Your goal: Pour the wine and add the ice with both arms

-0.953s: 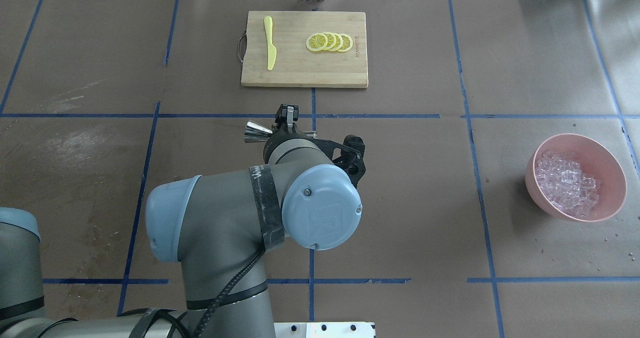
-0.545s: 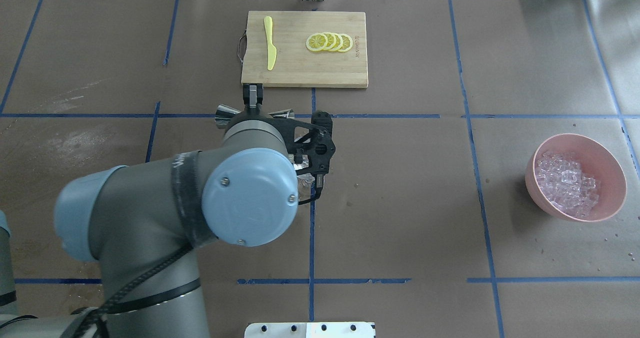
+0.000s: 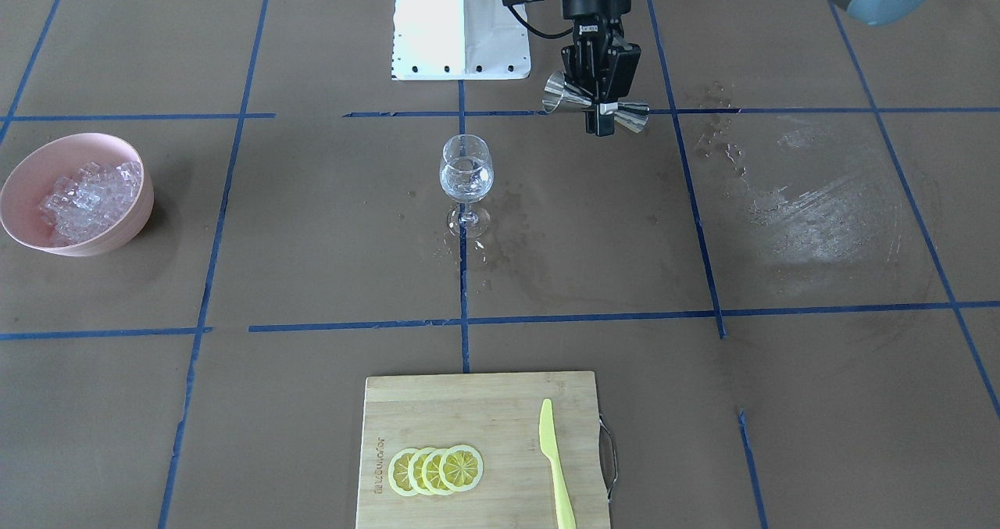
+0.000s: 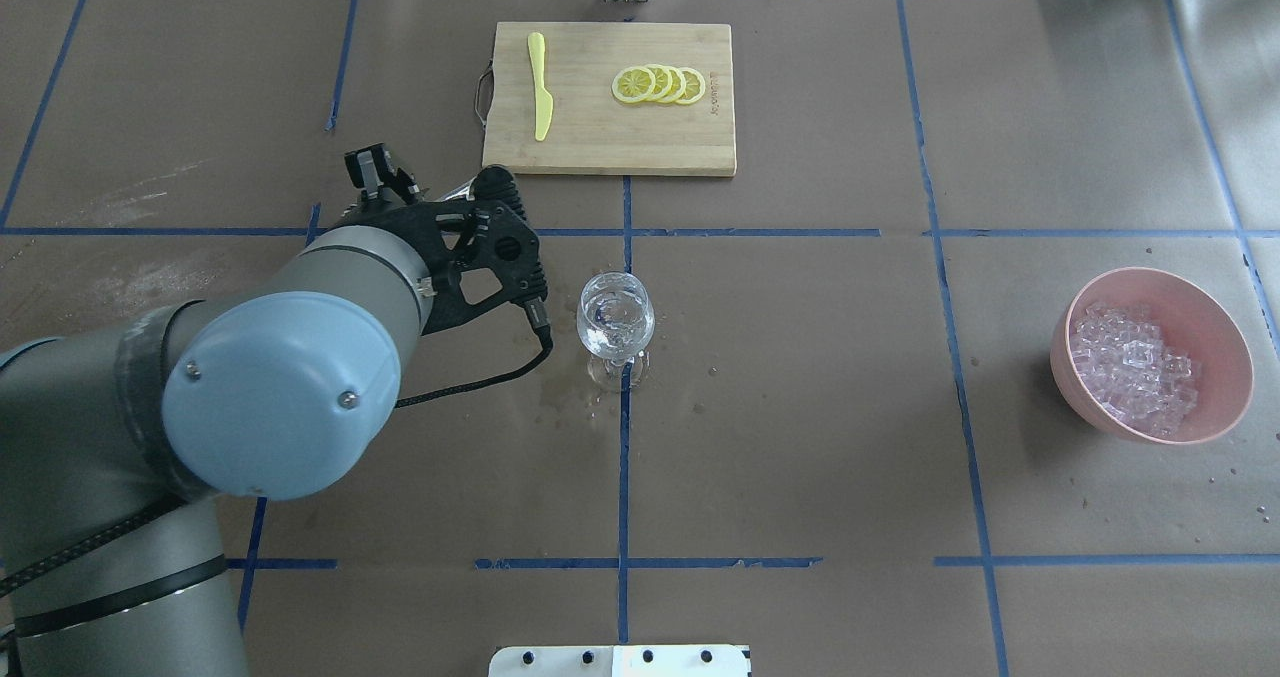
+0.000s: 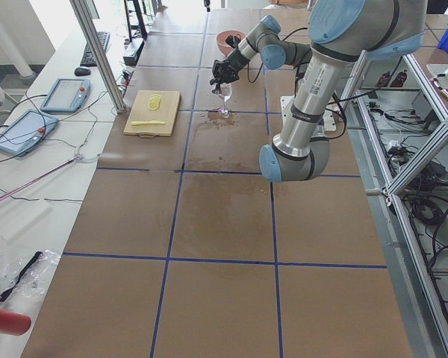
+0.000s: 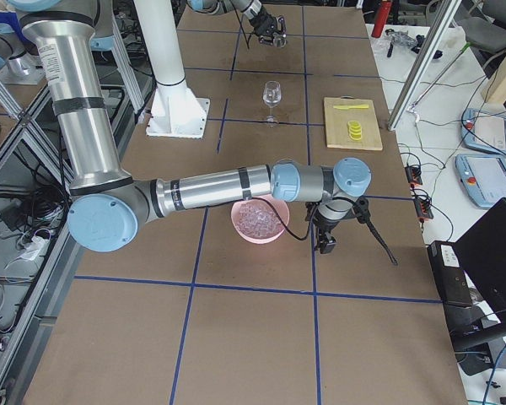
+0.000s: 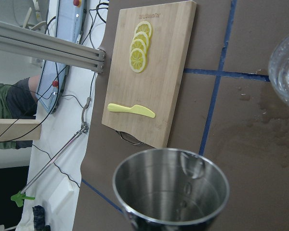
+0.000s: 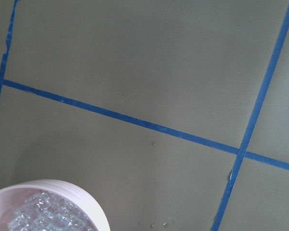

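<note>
My left gripper (image 3: 600, 119) is shut on a steel double-ended jigger (image 3: 598, 105), held level above the table to the robot's left of the wine glass (image 3: 466, 173). In the overhead view the gripper (image 4: 385, 185) is left of and beyond the glass (image 4: 615, 322). The left wrist view shows the jigger's open cup (image 7: 171, 192) looking empty, with the glass (image 7: 286, 62) at the right edge. The glass stands upright with something clear inside. The ice (image 4: 1130, 367) fills a pink bowl (image 4: 1150, 287) at the far right. My right gripper (image 6: 325, 245) hangs beside that bowl (image 6: 253, 232); I cannot tell whether it is open or shut.
A bamboo cutting board (image 4: 600, 147) with lemon slices (image 4: 660, 84) and a yellow knife (image 4: 540, 87) lies at the far middle. Wet patches (image 3: 812, 209) mark the brown table cover. The white robot base (image 3: 461, 21) sits at the near edge.
My left arm has swung to the left and farther from the robot with the jigger in its grip. The wine glass, hidden under the arm before, now shows.
</note>
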### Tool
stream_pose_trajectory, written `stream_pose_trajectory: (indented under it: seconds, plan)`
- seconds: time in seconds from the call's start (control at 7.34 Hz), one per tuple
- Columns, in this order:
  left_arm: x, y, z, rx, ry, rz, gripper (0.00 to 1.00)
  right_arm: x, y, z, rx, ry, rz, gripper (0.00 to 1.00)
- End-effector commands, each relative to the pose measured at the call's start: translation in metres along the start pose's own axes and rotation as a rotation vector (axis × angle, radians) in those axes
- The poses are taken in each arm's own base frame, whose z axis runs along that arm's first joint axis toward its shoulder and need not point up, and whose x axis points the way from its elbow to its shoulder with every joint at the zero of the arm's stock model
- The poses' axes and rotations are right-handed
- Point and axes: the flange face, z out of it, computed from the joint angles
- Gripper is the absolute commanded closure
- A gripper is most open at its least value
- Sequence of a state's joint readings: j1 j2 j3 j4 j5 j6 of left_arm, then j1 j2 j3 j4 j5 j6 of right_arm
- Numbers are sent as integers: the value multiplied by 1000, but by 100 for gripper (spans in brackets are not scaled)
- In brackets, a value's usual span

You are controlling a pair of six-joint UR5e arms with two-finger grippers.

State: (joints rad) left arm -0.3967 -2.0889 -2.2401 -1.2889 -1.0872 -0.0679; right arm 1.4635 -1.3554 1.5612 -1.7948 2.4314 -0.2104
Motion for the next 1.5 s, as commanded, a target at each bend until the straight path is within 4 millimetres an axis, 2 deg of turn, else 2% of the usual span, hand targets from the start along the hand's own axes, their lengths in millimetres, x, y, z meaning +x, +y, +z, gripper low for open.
stream_pose_trajectory:
  seconds: [0.0,0.41,0.54,0.82,0.95,1.23,1.36]
  plan:
    - [3,59,16,24,2,-126,100,0,0,0,0,0,0,0]
    - [6,119,31,8,-1,-296,100,-2,-1,-2,4,1,-6,0]
    - [6,166,38,63,7,-326,100,-3,-2,-3,5,1,-5,0]
    - [3,272,48,145,18,-364,100,-4,-2,-4,8,2,-9,0]
    - [7,318,63,147,10,-375,100,-4,-2,-4,9,2,-10,0]
    - [4,405,77,316,11,-550,100,-5,-3,-5,10,4,-12,0]
    - [7,426,84,345,41,-717,100,-7,-4,-6,12,3,-15,0]
